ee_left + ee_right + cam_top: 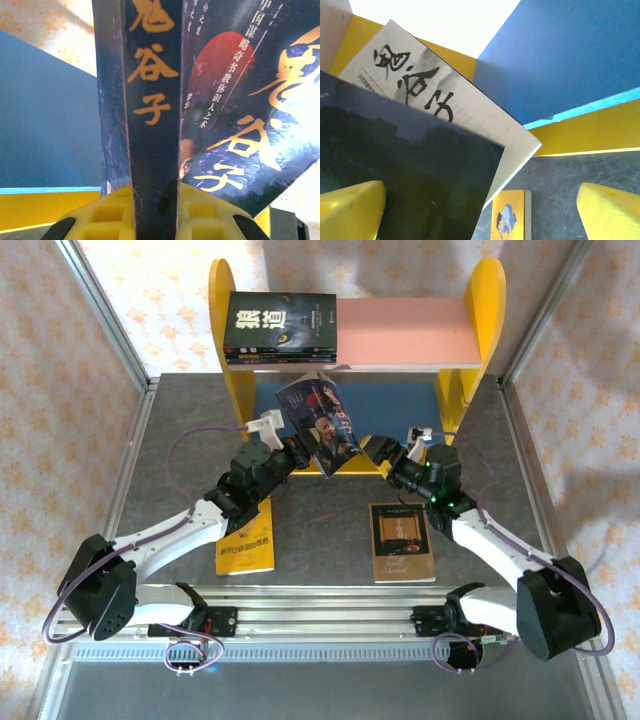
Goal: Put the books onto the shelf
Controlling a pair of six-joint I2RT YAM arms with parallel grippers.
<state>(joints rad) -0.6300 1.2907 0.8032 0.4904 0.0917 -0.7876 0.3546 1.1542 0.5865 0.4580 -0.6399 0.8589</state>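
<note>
left end effector (303, 452) clamped on blue book (322, 425) spine, book tilted upright before shelf (228, 370) lower board, right end effector (372, 453) spread wide beside it, black stack (280, 325) on upper board, yellow book (246, 545), brown book (401, 540) flat on desk (320, 530)

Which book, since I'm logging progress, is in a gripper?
The dark blue book, standing open, spine pinched by the left gripper. The yellow book and brown book lie flat on the table; the rest are stacked on the shelf.
</note>
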